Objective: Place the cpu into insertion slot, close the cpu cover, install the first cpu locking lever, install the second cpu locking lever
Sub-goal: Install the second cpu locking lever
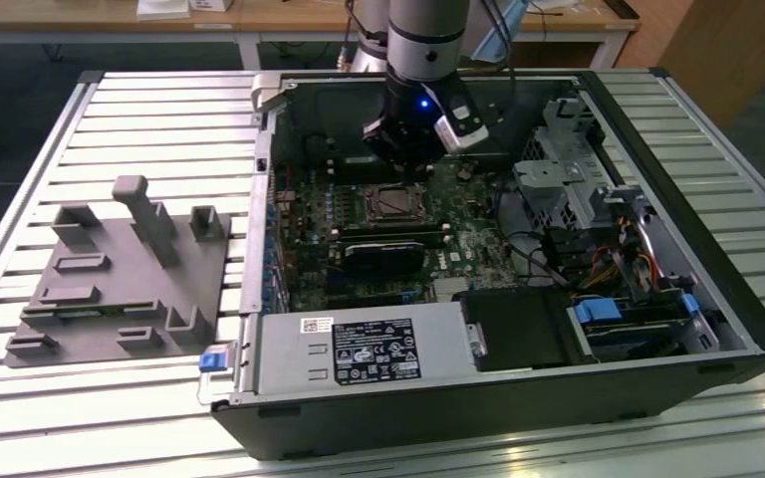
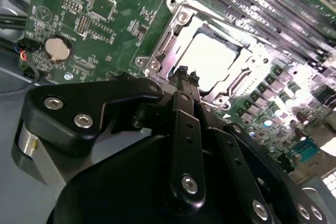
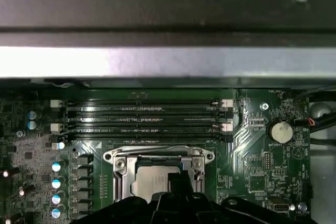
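The cpu (image 2: 212, 59) lies in the insertion slot (image 1: 390, 204) on the green board, its pale metal top showing in both wrist views (image 3: 149, 179). The cpu cover (image 2: 176, 27) lies flat around it as a silver frame (image 3: 157, 156). My gripper (image 2: 186, 73) hangs just above the near edge of the socket with its black fingertips pressed together and nothing between them. In the exterior view the gripper (image 1: 405, 151) sits inside the open computer case, just behind the socket. The black fingers (image 3: 178, 184) hide part of the chip.
Long black memory slots (image 3: 147, 121) run beside the socket. A coin battery (image 2: 56, 49) sits on the board. A graphics card (image 1: 389, 254), power supply (image 1: 356, 349) and drive cage (image 1: 569, 179) crowd the case. A grey fixture (image 1: 117, 269) stands at the exterior view's left.
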{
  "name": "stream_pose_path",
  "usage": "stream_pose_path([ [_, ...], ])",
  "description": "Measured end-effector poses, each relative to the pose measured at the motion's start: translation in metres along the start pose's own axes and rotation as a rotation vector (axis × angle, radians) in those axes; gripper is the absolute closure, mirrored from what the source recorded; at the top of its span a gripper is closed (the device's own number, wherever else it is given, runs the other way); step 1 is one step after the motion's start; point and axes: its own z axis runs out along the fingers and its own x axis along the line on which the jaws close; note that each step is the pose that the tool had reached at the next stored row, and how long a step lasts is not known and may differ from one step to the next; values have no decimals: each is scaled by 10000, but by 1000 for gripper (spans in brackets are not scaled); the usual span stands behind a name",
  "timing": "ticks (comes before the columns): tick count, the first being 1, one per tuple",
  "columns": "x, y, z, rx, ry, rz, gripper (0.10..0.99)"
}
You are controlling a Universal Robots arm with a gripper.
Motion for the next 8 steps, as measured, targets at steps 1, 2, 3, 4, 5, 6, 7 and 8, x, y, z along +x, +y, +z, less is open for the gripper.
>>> stream_pose_path([
  [1,-1,-15,0,0,12,0,980],
  [2,-2,-34,-1,0,14,1,980],
  [3,-2,-52,-2,-1,16,1,980],
  [4,-2,-68,-2,-1,15,1,980],
  [5,-2,-82,-3,0,16,1,980],
  [6,-3,-95,-4,0,15,1,980],
  [7,-3,-109,-4,0,16,1,980],
  [8,-4,-123,-5,-1,15,0,980],
])
